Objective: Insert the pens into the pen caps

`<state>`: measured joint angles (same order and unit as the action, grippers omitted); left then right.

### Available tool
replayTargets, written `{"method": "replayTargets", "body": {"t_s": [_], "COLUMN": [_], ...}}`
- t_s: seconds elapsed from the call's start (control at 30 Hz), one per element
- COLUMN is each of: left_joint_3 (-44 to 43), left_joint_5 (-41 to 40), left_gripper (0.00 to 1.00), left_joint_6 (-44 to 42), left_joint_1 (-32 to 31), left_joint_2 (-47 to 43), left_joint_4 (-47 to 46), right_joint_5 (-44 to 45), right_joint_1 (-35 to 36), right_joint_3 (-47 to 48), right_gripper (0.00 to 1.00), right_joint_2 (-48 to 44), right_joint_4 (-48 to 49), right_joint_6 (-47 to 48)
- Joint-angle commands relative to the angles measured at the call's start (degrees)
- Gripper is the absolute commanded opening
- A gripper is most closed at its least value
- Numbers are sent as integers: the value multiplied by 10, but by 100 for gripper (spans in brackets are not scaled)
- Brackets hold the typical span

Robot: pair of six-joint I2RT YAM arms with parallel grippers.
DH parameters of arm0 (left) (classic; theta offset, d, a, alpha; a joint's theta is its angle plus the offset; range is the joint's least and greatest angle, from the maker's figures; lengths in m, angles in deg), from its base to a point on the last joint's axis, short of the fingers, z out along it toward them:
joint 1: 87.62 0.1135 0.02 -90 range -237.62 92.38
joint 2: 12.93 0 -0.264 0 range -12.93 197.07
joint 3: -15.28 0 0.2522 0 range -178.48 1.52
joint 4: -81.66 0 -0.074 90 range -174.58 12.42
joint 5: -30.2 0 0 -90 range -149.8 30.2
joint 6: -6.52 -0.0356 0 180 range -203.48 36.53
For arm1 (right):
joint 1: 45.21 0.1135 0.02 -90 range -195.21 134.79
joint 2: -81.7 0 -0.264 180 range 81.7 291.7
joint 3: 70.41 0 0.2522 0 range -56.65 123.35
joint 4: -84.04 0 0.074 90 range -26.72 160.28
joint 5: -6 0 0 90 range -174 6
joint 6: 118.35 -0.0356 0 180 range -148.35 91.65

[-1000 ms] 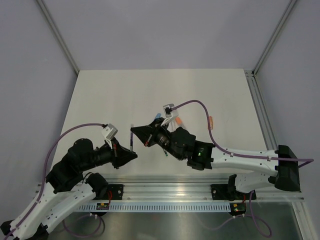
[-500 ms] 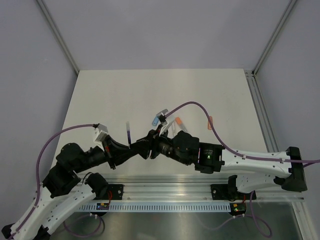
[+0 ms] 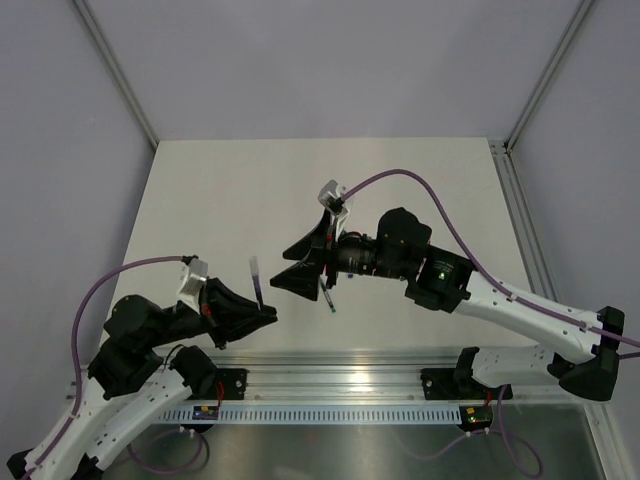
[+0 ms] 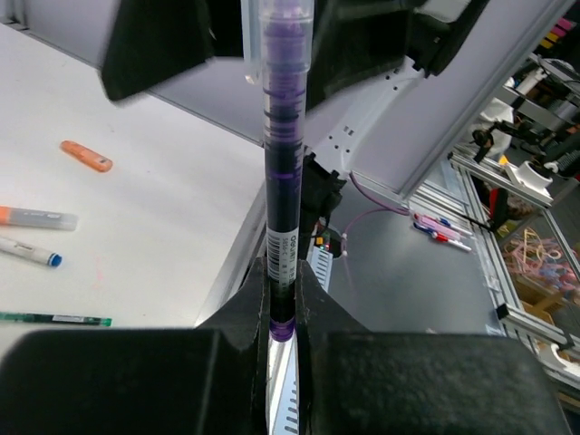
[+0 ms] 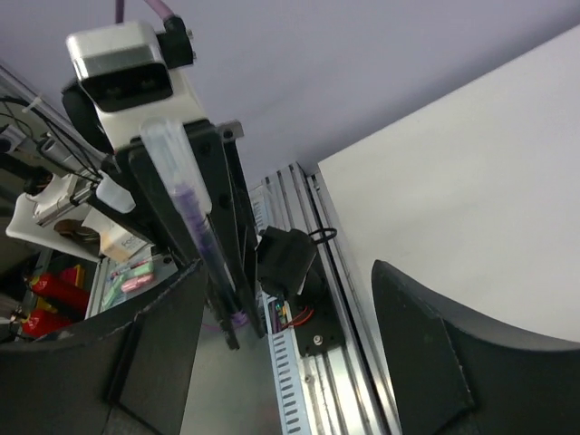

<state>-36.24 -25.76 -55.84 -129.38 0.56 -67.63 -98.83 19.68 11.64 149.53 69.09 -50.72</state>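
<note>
A: State of the left claw [image 4: 284, 292]?
B: Pressed together on a purple pen [image 4: 283, 163], pinching it near the lower end. The pen stands upright, lifted off the worktop [image 3: 230, 190], by the near edge and left of centre. Its top end is clear plastic. Cannot tell whether that is a cap.
A: And the right claw [image 3: 290, 266]?
B: Spread wide, nothing in it. It hangs just right of the purple pen's top, with its 2 fingers pointing left toward the pen and apart from it. In the right wrist view the pen shows between those fingers, beyond their tips.
A: Loose items?
B: The left wrist view shows 3 pens lying flat on the worktop: an orange-ended pen [image 4: 36, 217], a blue-tipped pen [image 4: 32, 252] just beside it, and a thin green pen [image 4: 54, 318]. 1 orange cap [image 4: 86, 156] lies apart from them.
A: From above?
B: The right arm covers most of them. Only the green pen, just near of the right claw, and the tip of the blue-tipped pen show.
</note>
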Motion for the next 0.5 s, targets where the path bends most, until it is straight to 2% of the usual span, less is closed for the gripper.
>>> {"method": "replayTargets", "body": {"t_s": [0.0,0.17,0.33,0.47], "left_joint_3": [5,27,33,35], "left_joint_5": [65,91,96,94], "left_gripper": [0,0,0,0], "left_joint_6": [28,52,58,59], "left_joint_1": [1,1,1,1], "left_joint_2": [0,6,10,13], "left_joint_4": [-60,-104,-114,-116], "right_joint_5": [-142,-179,-224,-224], "right_joint_1": [-17,-18,-18,-17], "right_joint_3": [75,161,178,180], "right_gripper": [80,82,82,77], "right_joint_2": [20,77,97,106], "right_joint_4": [30,-5,28,41], "right_joint_6": [57,86,75,64]}}
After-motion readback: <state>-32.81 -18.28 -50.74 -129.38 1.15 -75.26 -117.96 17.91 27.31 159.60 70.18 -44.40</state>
